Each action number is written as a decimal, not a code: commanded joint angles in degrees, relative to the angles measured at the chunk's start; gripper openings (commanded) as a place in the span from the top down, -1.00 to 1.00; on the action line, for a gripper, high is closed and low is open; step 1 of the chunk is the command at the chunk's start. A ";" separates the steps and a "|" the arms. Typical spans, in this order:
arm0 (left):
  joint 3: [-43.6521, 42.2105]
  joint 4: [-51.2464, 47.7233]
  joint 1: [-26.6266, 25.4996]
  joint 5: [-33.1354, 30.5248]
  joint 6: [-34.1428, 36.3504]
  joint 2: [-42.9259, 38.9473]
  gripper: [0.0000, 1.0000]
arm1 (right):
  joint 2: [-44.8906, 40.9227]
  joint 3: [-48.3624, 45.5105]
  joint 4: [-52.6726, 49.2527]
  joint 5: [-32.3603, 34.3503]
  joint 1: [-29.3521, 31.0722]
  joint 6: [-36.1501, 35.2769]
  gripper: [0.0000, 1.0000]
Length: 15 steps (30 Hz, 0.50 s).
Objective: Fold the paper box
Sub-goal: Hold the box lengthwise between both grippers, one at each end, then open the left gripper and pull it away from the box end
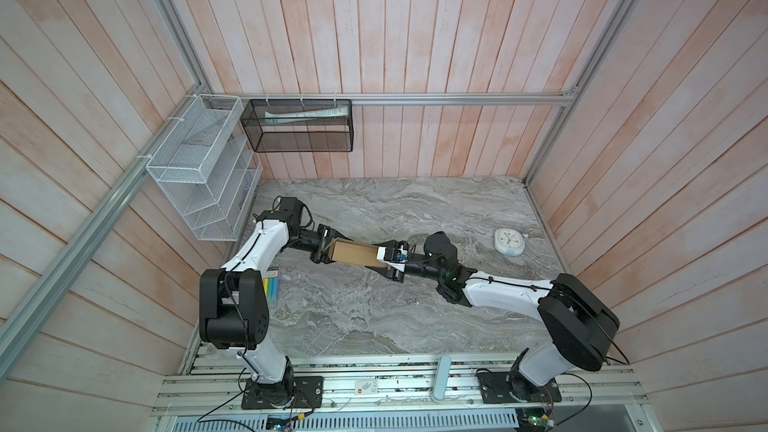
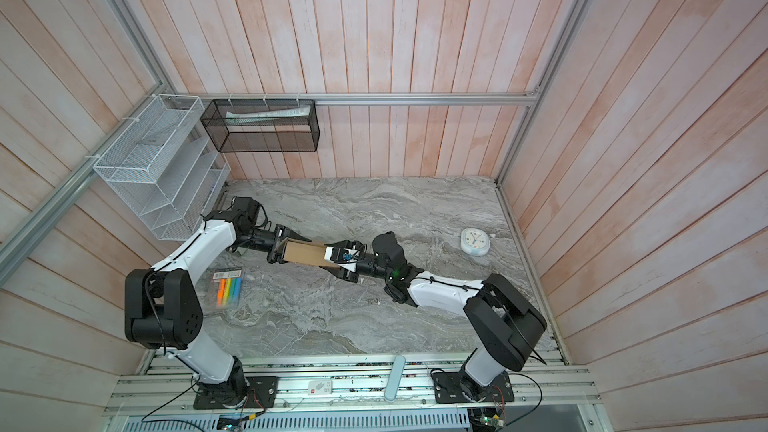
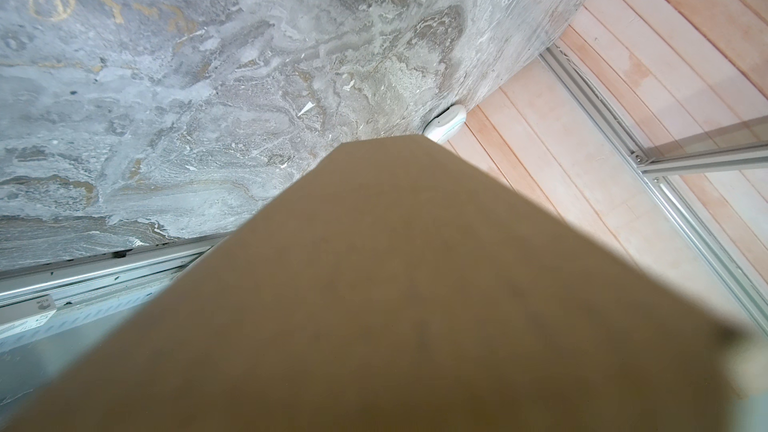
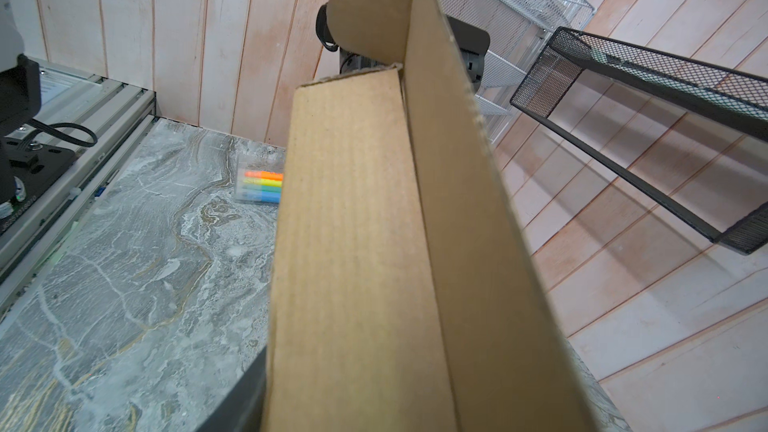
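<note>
- Left wrist view: the paper box [image 3: 395, 284] sits blurred right against my lens, plain brown, above the grey counter [image 3: 166, 97]. A white clock [image 3: 444, 124] peeks past its tip.
- Right wrist view: the paper box runs away from me as a folded wall with a rounded flap at its far end. A marker pack [image 4: 259, 187] lies on the counter beyond.
- Both top views: the paper box hangs mid-counter between my arms. My left end effector [image 1: 324, 249] grasps one end. My right end effector [image 1: 390, 261] straddles the other end, and I cannot tell whether it is clamped.
</note>
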 commanded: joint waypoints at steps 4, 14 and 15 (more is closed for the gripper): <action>1.21 -0.92 -0.47 0.94 2.28 -0.59 -0.12 | -1.44 -0.49 1.51 2.99 0.74 0.55 -0.11; 3.07 -4.61 2.00 -0.68 6.54 0.44 -0.20 | -2.58 -1.61 1.05 4.42 0.69 -0.76 -0.10; 3.59 -5.26 2.42 -0.95 7.17 0.72 -0.20 | -2.84 -1.79 0.99 4.50 0.67 -0.77 -0.10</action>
